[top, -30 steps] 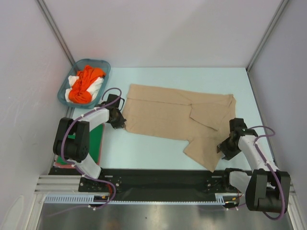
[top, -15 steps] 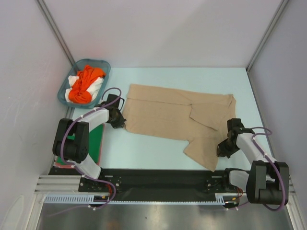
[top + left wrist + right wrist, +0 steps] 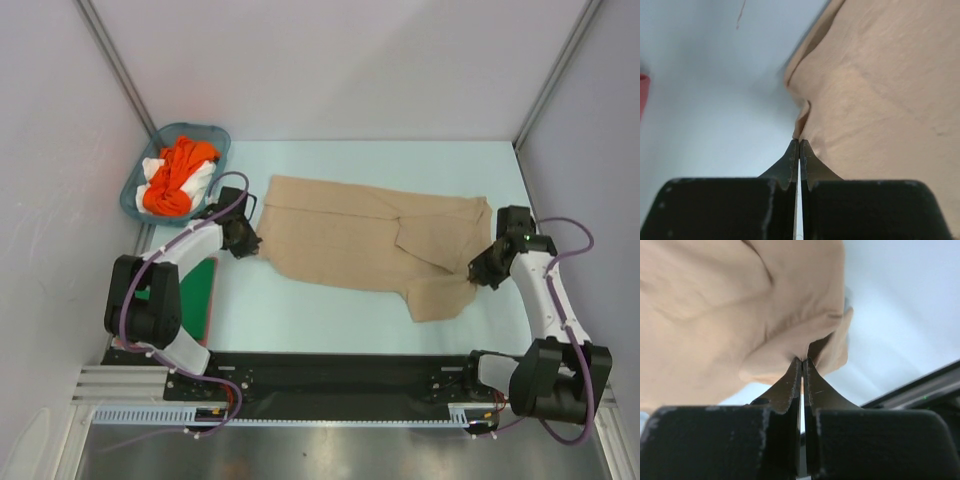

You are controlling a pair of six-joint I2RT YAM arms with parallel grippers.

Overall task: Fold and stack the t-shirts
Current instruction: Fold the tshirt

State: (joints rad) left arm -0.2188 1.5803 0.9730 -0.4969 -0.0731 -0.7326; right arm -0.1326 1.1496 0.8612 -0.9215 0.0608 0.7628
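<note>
Pinched shut with the left tool (image 3: pixel 250 243) on the 9 o'clock edge of the tan t-shirt (image 3: pixel 360 240). Pinched shut too with the right tool (image 3: pixel 478 275) on a bunched fold near its 4 o'clock corner. Spread across the middle of the surface (image 3: pixel 300 315), long axis from 9 to 3 o'clock. Probably next: carrying the near flap toward 12 o'clock, across that axis, with the right arm nearer.

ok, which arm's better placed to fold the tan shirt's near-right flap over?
Right, probably: the right gripper is shut on that flap of the tan shirt; the left gripper pinches its left edge.
</note>
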